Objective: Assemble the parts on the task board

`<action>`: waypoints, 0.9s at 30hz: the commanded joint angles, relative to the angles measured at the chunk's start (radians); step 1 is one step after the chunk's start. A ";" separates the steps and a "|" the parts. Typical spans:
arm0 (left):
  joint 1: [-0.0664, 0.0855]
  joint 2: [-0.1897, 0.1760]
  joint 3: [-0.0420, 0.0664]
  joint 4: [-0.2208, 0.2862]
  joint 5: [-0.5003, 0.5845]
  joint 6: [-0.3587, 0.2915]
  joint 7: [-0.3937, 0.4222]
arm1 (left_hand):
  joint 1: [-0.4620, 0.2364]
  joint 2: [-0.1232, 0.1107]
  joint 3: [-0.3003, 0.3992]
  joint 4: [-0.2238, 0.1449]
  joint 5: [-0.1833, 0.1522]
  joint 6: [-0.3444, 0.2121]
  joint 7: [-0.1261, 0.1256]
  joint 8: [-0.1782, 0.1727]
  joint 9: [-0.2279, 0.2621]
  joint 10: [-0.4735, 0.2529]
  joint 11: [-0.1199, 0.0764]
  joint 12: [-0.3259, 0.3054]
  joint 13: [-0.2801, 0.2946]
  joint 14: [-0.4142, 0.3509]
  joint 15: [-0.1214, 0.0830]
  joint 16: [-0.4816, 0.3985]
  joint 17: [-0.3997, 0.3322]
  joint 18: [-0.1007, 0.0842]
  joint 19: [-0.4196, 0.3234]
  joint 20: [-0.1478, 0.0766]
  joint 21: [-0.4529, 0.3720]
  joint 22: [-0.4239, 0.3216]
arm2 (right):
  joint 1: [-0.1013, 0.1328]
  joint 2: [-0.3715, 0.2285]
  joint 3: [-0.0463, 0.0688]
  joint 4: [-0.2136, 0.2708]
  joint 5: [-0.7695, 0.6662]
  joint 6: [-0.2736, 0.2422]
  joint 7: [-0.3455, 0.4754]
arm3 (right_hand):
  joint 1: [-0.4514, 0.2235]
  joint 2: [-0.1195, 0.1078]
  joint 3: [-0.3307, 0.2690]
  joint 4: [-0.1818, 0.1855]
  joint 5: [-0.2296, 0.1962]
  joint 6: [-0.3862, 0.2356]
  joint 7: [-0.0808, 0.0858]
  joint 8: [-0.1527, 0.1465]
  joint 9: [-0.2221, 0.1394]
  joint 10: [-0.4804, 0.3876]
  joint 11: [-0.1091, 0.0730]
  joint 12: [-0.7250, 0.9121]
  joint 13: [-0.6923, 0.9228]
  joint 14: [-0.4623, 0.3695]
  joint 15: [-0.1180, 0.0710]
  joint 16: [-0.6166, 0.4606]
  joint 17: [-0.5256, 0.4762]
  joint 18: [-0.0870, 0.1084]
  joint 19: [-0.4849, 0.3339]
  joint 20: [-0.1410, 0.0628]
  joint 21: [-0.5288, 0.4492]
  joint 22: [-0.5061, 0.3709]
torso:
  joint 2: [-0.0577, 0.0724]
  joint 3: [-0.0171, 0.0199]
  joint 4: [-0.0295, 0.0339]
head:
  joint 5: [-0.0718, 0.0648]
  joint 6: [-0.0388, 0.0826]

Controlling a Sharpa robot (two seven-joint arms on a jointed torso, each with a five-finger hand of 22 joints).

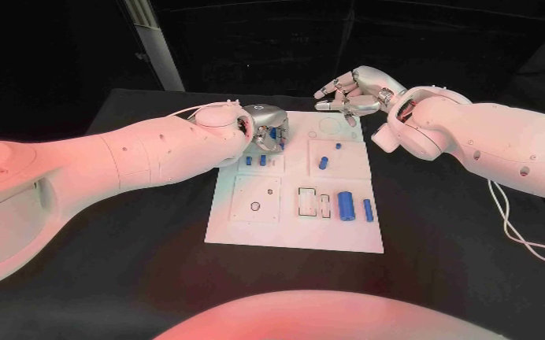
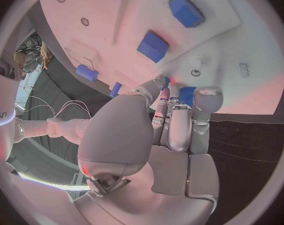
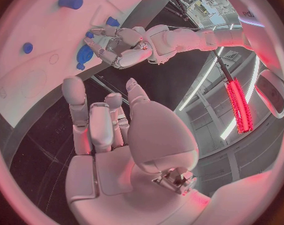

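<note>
The white task board (image 1: pixel 293 226) lies in the middle of the black table. My left hand (image 1: pixel 267 126) hangs over its far left section, fingers pointing down. Its fingertips (image 2: pixel 201 96) close round a small blue part (image 2: pixel 187 93), also seen as the blue part (image 3: pixel 85 53) under the left hand (image 3: pixel 119 46). Two short blue parts (image 1: pixel 257 160) stand just below that hand. My right hand (image 1: pixel 357 94) hovers above the board's far right edge, fingers (image 3: pixel 76 105) apart and holding nothing.
A blue cylinder (image 1: pixel 323 161) and a small blue peg (image 1: pixel 337 146) sit in the far right section. A wide blue cylinder and a slim bar (image 1: pixel 368 208) lie near right. Black table (image 1: pixel 443 230) surrounds the board.
</note>
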 commanded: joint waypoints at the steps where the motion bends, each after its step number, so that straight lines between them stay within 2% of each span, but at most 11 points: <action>1: -0.001 0.003 0.000 -0.001 -0.009 0.031 0.005 | -0.007 -0.006 0.008 0.000 -0.004 0.003 0.001 -0.008 -0.003 0.009 -0.001 -0.012 -0.001 0.022 0.000 0.003 -0.004 -0.011 0.008 -0.002 0.004 0.002 | 0.002 0.001 0.001 0.000 0.000 0.001 0.011 | 0.004 0.009 -0.003 -0.003 0.006 -0.008 -0.001 0.004 -0.001 -0.007 -0.002 -0.005 -0.001 0.009 0.001 -0.001 0.001 0.018 -0.006 -0.001 -0.006 -0.001 | 0.000 -0.0001 0.0005 | 0.000 -0.002; 13: -0.004 0.009 0.000 -0.005 -0.009 0.086 0.001 | -0.017 -0.016 0.037 -0.008 -0.007 -0.021 0.000 -0.044 -0.018 0.023 -0.002 -0.038 -0.001 0.020 -0.001 0.002 -0.013 -0.012 0.007 -0.002 0.008 0.012 | 0.002 0.001 0.001 0.001 0.000 0.003 0.011 | 0.004 0.010 -0.003 -0.003 0.007 -0.008 -0.001 0.005 -0.001 -0.006 -0.001 -0.003 0.001 0.009 0.001 -0.002 0.001 0.018 -0.006 -0.001 -0.007 -0.001 | -0.001 -0.0006 0.0003 | 0.000 -0.005; 27: -0.005 0.009 0.000 -0.012 -0.009 0.096 -0.035 | -0.001 0.009 0.112 -0.036 -0.008 0.043 0.003 -0.040 -0.017 0.101 -0.015 -0.053 0.003 0.021 -0.012 0.007 -0.018 -0.017 0.015 -0.012 0.032 0.044 | 0.002 0.001 0.001 0.001 0.000 0.003 0.011 | 0.004 0.010 -0.003 -0.003 0.007 -0.008 -0.001 0.005 -0.001 -0.006 -0.001 -0.003 0.001 0.009 0.001 -0.002 0.001 0.018 -0.006 -0.001 -0.007 -0.001 | -0.001 -0.0005 0.0004 | 0.000 -0.004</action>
